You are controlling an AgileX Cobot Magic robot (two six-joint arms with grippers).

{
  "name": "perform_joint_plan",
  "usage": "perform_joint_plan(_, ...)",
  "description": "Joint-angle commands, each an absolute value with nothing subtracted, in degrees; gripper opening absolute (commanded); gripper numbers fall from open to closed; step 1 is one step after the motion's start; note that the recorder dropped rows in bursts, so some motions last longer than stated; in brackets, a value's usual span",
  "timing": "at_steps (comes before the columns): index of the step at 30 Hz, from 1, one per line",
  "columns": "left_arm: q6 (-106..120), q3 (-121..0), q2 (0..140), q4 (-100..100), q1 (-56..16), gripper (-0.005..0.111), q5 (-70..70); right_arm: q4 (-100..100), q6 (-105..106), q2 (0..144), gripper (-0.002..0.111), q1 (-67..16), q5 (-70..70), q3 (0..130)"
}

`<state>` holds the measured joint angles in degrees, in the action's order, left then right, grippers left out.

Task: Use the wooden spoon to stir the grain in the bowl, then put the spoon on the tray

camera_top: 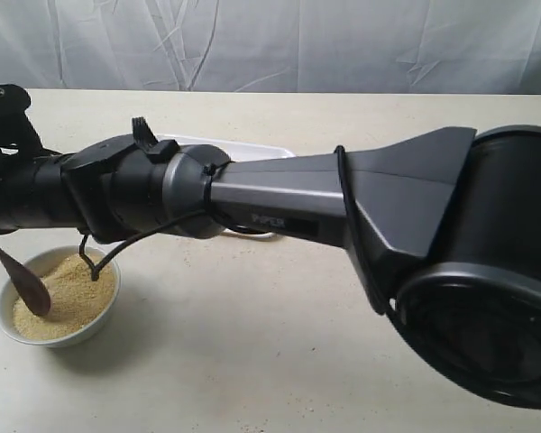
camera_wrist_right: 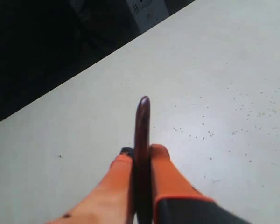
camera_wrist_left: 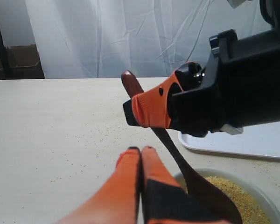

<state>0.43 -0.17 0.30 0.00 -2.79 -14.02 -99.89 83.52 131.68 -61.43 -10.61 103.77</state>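
Note:
The white bowl (camera_top: pixel 88 332) sits at the lower left of the exterior view, filled with pale tan grain (camera_top: pixel 72 290). The dark wooden spoon (camera_top: pixel 29 289) stands tilted with its head just above the grain. My right gripper (camera_wrist_right: pixel 140 151) is shut on the spoon's handle (camera_wrist_right: pixel 143 116), which sticks out past the fingertips. In the left wrist view the right gripper (camera_wrist_left: pixel 139 112) clamps the spoon (camera_wrist_left: pixel 210 196) above the bowl (camera_wrist_left: pixel 233 173) and grain (camera_wrist_left: pixel 240 196). My left gripper (camera_wrist_left: pixel 141 150) is shut and empty, hovering beside the bowl. The white tray (camera_top: pixel 252 149) lies behind the right arm.
The right arm (camera_top: pixel 343 207) stretches across the whole table from the right, hiding most of the tray. Loose grains are scattered on the beige tabletop (camera_wrist_left: pixel 60 135). The tray (camera_wrist_left: pixel 238 142) lies just beyond the bowl. A white curtain hangs at the back.

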Motion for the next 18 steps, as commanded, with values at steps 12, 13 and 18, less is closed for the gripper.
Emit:
perform_joint_plan(12,0.45,0.00,0.00,0.00,-3.01,0.000,-13.28,-99.95,80.98,131.48,-0.001,-61.37,3.84,103.72)
perform_joint_plan(13,0.45,0.00,0.00,0.00,-3.01,0.000,-13.28,-99.95,79.30,130.22,-0.001,-61.37,4.16,103.72)
perform_joint_plan(18,0.45,0.00,0.00,0.00,-3.01,0.000,-13.28,-99.95,72.12,124.09,-0.001,-59.10,2.98,103.72)
